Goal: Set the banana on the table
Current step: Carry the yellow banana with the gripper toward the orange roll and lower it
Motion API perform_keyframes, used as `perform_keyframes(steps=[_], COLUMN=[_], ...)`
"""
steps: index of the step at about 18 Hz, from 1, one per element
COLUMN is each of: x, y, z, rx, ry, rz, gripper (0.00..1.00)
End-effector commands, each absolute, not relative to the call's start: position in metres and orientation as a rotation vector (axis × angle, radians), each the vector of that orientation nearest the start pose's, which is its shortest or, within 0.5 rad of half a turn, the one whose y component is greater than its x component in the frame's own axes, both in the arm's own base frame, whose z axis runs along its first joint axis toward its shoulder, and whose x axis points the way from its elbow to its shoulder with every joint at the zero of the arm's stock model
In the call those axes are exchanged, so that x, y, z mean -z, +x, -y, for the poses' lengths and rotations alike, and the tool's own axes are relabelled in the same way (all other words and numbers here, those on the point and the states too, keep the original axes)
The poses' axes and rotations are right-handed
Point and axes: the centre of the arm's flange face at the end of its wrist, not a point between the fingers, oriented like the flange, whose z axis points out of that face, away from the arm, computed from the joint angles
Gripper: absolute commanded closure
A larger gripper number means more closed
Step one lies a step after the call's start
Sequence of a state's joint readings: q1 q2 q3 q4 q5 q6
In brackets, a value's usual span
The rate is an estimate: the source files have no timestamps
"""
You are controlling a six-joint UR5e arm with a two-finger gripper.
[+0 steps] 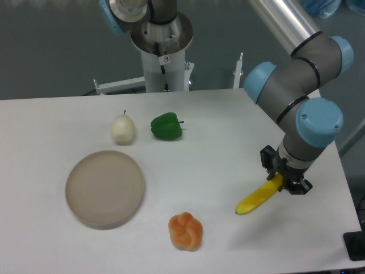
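The bright-yellow banana (258,198) slants down to the left over the right side of the white table (217,148). Its upper end sits between the fingers of my gripper (280,180), which is shut on it. Its lower tip is near the tabletop; I cannot tell whether it touches. The arm's grey and blue wrist rises above the gripper and hides the fingertips' far side.
A round beige plate (105,188) lies at the front left. An orange knotted bun (185,230) rests near the front edge. A pale pear-like fruit (123,129) and a green pepper (166,127) stand behind the plate. The table's right edge runs close by the gripper.
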State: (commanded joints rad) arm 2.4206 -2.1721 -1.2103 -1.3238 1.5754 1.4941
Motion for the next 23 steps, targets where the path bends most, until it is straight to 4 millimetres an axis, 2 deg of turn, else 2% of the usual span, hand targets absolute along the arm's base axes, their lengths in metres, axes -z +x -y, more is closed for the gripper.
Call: perform_keyframes(steps=[9,15,17,19,22,23], x=[-0.31,-0.271,-0.256,-0.245,-0.235,-0.232], y=[-0.455,-0.446,-0.424,-0.408,-0.391,-0.38], z=[-0.58,-0.577,-0.593,-0.601,-0.603,-0.606], rx=[-0.024,-0.099,-0.066,-0.052,-0.04,-0.04], ry=[-2.969,-2.888,-2.872,-2.876,-2.874,-2.865], rz=[-1.019,-1.186,-1.244,-1.295,-1.332,-1.351], gripper=[0.97,0.97,0.97,0.96,0.94,0.92])
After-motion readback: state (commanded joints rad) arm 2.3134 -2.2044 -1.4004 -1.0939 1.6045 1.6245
